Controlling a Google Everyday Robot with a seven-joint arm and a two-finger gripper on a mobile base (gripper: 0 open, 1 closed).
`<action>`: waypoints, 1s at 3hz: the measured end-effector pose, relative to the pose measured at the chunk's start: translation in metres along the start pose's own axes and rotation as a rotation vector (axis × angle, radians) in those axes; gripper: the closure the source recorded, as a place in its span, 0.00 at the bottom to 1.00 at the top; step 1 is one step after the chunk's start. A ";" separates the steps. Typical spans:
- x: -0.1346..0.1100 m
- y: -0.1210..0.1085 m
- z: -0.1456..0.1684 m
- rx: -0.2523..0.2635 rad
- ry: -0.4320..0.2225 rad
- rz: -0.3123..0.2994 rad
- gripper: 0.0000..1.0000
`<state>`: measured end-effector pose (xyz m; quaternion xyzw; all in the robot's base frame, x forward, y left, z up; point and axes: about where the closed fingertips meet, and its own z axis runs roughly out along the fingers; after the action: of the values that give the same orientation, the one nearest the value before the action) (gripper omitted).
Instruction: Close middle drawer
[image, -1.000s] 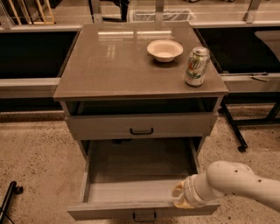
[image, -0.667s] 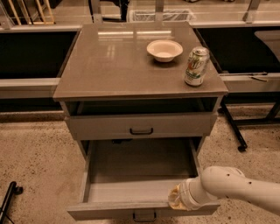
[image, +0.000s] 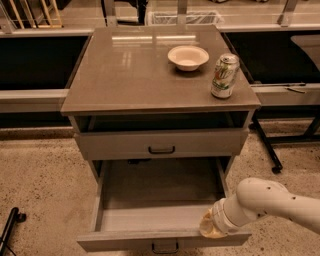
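Observation:
The middle drawer (image: 160, 239) is pulled far out of the grey cabinet. Its grey inside is bare and its dark bar handle (image: 165, 246) is at the bottom edge of the view. My gripper (image: 209, 228) comes in from the right on a white arm (image: 270, 202). It sits at the right end of the drawer front's top edge, touching or just over it. The top drawer (image: 161, 143) above has a dark handle and stands slightly out. The lowest drawer is hidden under the open one.
A white bowl (image: 188, 57) and a drink can (image: 224, 75) stand on the cabinet top (image: 125, 75). Dark shelving runs left and right behind. A black wheeled leg (image: 267, 147) is at the right, and a dark wheeled object (image: 10, 227) at lower left on the speckled floor.
My gripper has shifted slightly right against the drawer front's right end. The drawer has not visibly moved.

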<state>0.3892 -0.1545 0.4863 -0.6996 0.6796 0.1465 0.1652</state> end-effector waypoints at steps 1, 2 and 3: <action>-0.001 0.016 0.003 -0.111 0.006 0.002 1.00; -0.009 0.034 0.006 -0.144 -0.001 -0.014 1.00; -0.016 0.038 0.012 -0.094 -0.019 -0.039 0.81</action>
<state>0.3511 -0.1351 0.4809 -0.7182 0.6567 0.1817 0.1412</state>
